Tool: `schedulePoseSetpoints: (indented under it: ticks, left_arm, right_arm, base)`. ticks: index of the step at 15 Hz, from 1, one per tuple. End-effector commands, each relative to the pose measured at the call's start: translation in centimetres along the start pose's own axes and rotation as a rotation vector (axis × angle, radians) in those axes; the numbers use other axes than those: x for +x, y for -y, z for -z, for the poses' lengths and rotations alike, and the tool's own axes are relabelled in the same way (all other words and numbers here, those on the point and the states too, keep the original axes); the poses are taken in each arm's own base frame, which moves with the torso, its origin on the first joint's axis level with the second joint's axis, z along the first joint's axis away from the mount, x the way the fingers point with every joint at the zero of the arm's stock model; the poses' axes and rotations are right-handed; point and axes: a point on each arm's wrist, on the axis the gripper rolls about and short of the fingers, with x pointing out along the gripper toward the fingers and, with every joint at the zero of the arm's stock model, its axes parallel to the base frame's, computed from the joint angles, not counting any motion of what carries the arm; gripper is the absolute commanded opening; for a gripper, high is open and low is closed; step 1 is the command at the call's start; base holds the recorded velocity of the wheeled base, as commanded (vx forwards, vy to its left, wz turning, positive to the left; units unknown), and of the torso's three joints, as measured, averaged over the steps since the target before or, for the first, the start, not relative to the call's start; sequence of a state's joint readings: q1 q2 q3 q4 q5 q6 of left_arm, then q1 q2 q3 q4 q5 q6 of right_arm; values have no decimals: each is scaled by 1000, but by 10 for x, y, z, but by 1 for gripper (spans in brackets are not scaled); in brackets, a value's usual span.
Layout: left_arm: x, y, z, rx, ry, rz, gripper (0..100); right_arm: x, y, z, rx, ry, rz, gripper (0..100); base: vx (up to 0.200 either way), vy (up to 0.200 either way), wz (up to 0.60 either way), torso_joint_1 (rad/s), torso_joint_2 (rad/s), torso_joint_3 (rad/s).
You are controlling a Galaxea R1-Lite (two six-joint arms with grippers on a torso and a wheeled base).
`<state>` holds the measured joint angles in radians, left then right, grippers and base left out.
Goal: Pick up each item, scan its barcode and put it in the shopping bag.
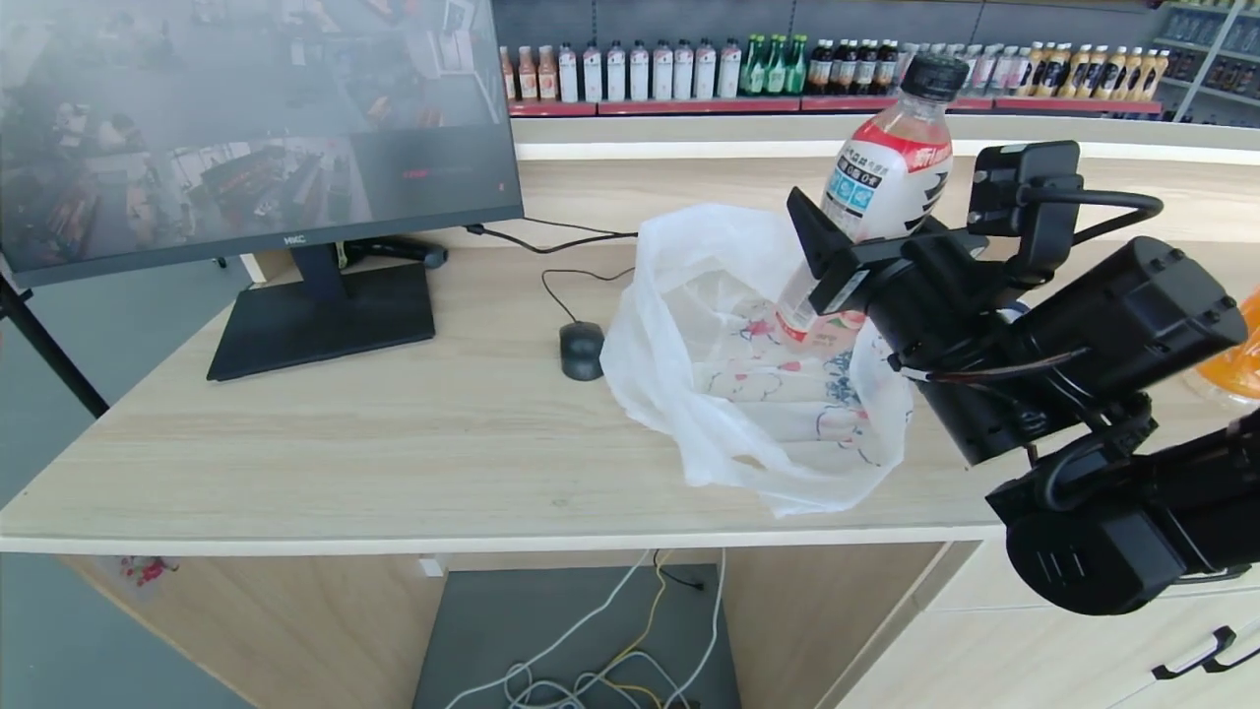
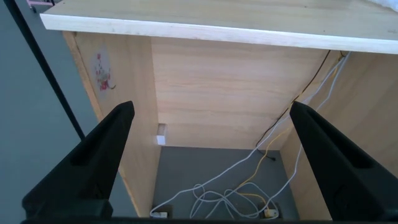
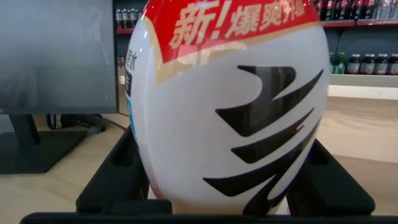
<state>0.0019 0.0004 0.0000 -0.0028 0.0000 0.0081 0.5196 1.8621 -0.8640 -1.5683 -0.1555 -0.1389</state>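
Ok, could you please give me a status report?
Right gripper shut on bottle, tilted, base over open shopping bag. Left gripper open, low before the counter front. Mouse beside bag, off the path.

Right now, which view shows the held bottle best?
The head view: the bottle shows cap to base, clamped in the right gripper over the shopping bag. The right wrist view gives just its side up close; the left wrist view faces cables under the counter.
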Motion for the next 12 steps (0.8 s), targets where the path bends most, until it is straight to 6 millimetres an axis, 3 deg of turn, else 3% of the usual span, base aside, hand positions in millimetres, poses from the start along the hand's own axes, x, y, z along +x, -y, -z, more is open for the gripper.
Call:
schedulePoseSetpoints:
  ticks: [1, 6, 8, 12]
  left_arm:
    - [0, 0, 0, 0, 1, 0, 100]
    - [0, 0, 0, 0, 1, 0, 100]
    - [0, 0, 0, 0, 1, 0, 100]
    - [0, 0, 0, 0, 1, 0, 100]
  right_arm:
    - [-2, 0, 0, -1, -3, 2, 0]
    - [-16, -33, 4, 43, -45, -96, 0]
    - [-17, -32, 5, 44, -50, -113, 0]
    - [12, -36, 0, 71, -94, -109, 0]
  base:
    - [0, 0, 0, 0, 0, 0]
    - [0, 0, 0, 0, 0, 0]
    - [0, 0, 0, 0, 0, 0]
    - [0, 0, 0, 0, 0, 0]
